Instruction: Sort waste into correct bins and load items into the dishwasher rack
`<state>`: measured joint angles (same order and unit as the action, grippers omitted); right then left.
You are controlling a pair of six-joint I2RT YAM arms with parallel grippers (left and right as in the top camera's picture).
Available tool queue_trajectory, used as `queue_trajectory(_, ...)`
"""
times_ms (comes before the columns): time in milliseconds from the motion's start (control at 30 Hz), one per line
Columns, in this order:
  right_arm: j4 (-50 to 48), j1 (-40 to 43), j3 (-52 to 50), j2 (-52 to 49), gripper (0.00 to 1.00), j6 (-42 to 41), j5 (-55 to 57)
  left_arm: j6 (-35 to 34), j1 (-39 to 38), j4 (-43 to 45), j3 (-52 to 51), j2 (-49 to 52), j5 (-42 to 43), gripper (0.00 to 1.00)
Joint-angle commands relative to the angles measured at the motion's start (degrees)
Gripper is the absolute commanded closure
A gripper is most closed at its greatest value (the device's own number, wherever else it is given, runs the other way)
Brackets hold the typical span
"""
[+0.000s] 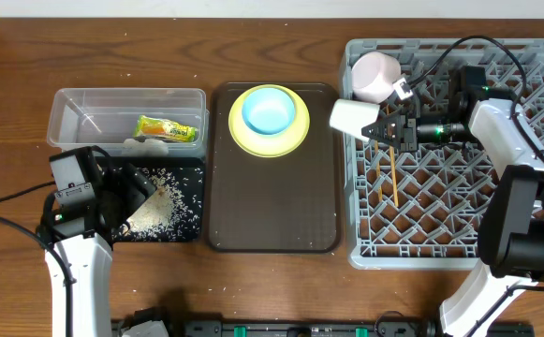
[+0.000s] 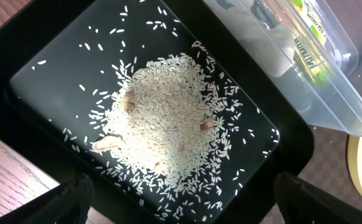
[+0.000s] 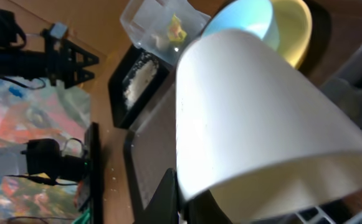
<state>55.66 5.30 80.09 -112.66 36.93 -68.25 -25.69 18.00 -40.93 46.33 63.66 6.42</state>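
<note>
White cup sat clenched sideways in your right gripper at the left edge of the dishwasher rack, just beside the pinkish bowl lying in the rack. Your left gripper was spread wide, holding nothing, above the rice heaped in the black tray. The wrapper lay in the clear tub. The blue bowl rested on the yellow plate.
</note>
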Motion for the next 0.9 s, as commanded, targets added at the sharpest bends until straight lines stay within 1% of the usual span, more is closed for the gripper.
queue_trajectory(0,0.55,-0.13,-0.13,-1.88,0.95,0.42,10.36,-0.31,0.26,-0.17,0.79,0.07,-0.92,0.05)
queue_trajectory(67,1.44,-0.07,-0.13,-1.88,0.92,0.44,13.05,-0.31,0.26,-0.17,0.79,0.07,-0.92,0.05)
queue_trajectory(367,6.27,-0.02,-0.13,-1.88,0.91,0.42,23.17,-0.31,0.26,-0.17,0.79,0.07,-0.92,0.05)
queue_trajectory(500,8.35,0.00,-0.11,-1.88,0.88,0.24,24.35,-0.31,0.26,-0.17,0.79,0.07,-0.92,0.05)
queue_trajectory(700,8.24,0.31,1.33,-1.27,0.87,-4.20,25.16,-0.31,0.26,-0.17,0.79,0.07,-0.92,0.05)
queue_trajectory(867,8.39,-0.46,6.73,-0.15,0.87,-12.52,30.69,-0.31,0.26,-0.17,0.79,0.07,-0.92,0.05)
